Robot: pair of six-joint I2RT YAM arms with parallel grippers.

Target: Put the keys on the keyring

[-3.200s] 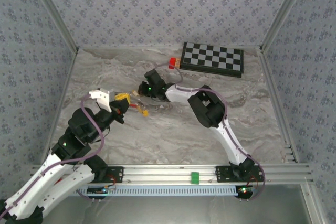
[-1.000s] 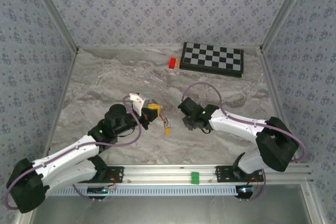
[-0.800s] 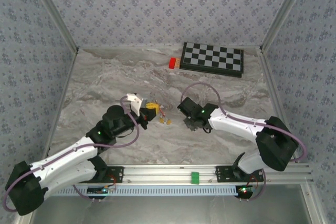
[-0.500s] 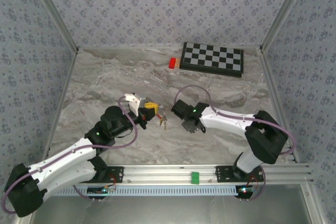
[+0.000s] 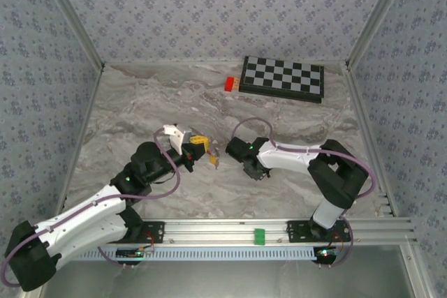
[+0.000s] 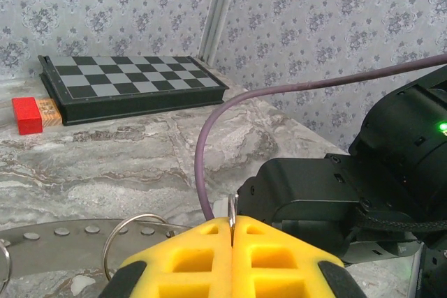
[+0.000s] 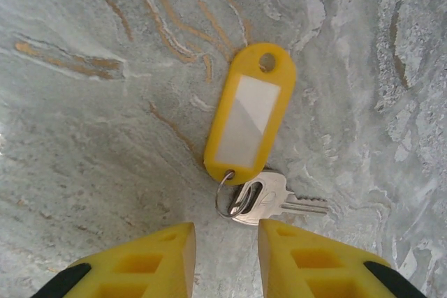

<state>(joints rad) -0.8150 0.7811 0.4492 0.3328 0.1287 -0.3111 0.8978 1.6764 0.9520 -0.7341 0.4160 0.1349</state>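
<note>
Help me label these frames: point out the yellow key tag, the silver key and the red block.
yellow key tag [image 7: 250,113]: right wrist view, middle of its label window.
silver key [image 7: 274,198]: right wrist view, on its head.
red block [image 6: 26,115]: left wrist view, front face.

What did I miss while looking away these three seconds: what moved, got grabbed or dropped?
The right claw drew back, nearer and rightward, and now hangs open over the tag and key. The left claw moved right to face it, shut on the ring. The chessboard and red block stayed put.
</note>
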